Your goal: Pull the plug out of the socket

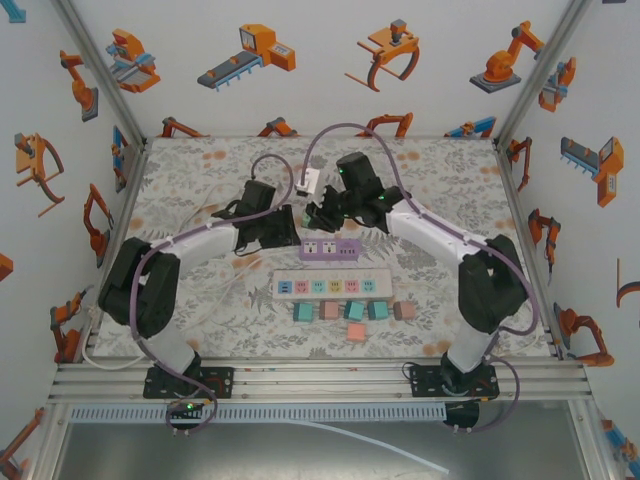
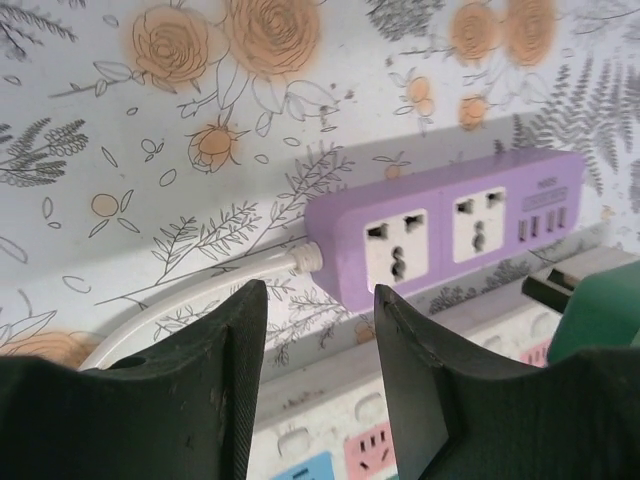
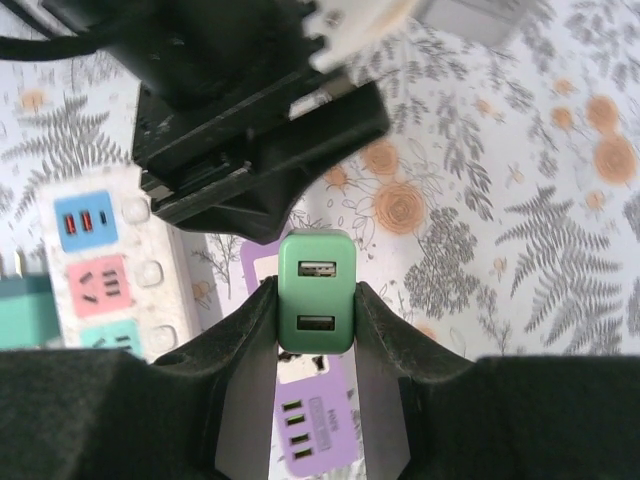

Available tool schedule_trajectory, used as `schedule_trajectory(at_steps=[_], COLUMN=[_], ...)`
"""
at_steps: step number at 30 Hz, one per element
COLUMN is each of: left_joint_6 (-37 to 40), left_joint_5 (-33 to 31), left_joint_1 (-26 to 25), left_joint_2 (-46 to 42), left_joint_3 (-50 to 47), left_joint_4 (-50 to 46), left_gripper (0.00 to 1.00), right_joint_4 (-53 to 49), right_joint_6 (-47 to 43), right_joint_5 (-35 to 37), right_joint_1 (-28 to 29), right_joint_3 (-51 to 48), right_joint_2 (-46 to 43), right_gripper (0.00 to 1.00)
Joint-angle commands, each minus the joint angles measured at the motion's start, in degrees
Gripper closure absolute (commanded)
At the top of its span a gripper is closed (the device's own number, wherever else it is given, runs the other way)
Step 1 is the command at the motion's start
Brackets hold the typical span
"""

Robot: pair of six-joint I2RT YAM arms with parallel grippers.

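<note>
Hidden: plug (image 3: 316,265) prongs in R wrist view; in L wrist view its body is cut off at frame edge, 1 dark prong seen. R gripper (image 3: 316,300) pinches the plug, clear of purple strip (image 2: 440,225), at the strip's 4 o'clock in L wrist view. L gripper (image 2: 318,295) jaws partly apart, empty. Counts: plug 2 USB ports; purple strip 2 sockets, both bare, 4 USB ports. White strip (image 1: 333,287) at its 6 in top view: 6 coloured sockets. Blocks (image 1: 353,311): 5 in row, 1 more at 6.

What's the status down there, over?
Right gripper shut on green plug. Plug out; purple strip sockets both empty. Left gripper open beside the strip, holding nothing. Nothing blocking.
</note>
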Motion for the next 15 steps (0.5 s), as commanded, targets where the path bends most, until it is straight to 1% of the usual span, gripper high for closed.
schedule_trajectory(at_steps=[1, 3, 5, 7, 9, 12, 15], left_joint_6=[3.2, 4.0, 5.0, 6.6, 9.4, 16.7, 25.0], left_joint_5=[-0.3, 0.2, 0.7, 1.2, 1.9, 3.8, 7.0], left_joint_1=[0.0, 0.1, 0.0, -0.5, -1.1, -2.8, -5.1], left_joint_2=[-6.5, -10.2, -14.9, -19.2, -24.3, -31.5, -37.3], left_joint_3=[0.9, -0.3, -2.2, -4.1, -6.1, -8.4, -9.1], left_joint_4=[-1.2, -0.6, 0.1, 0.6, 0.9, -0.4, -4.9], left_gripper=[0.52, 0.53, 0.53, 0.53, 0.54, 0.53, 0.47], right_joint_4=[7.8, 9.9, 9.8, 7.7, 6.2, 7.8, 10.8], right_joint_6=[18.1, 26.2, 33.7, 38.9, 43.4, 50.8, 58.4], right_joint_5=[5.9, 9.7, 14.1, 18.4, 20.8, 21.7, 24.0], right_joint_1=[0.0, 0.0, 0.0, 0.1, 0.2, 0.5, 1.6], right_joint_3=[-3.2, -5.5, -7.4, -8.4, -10.1, -15.2, -21.3], right_joint_2=[-6.2, -9.4, -12.6, -15.7, -18.7, -24.1, -29.4], right_gripper=[0.82, 0.83, 0.83, 0.86, 0.88, 0.88, 0.89])
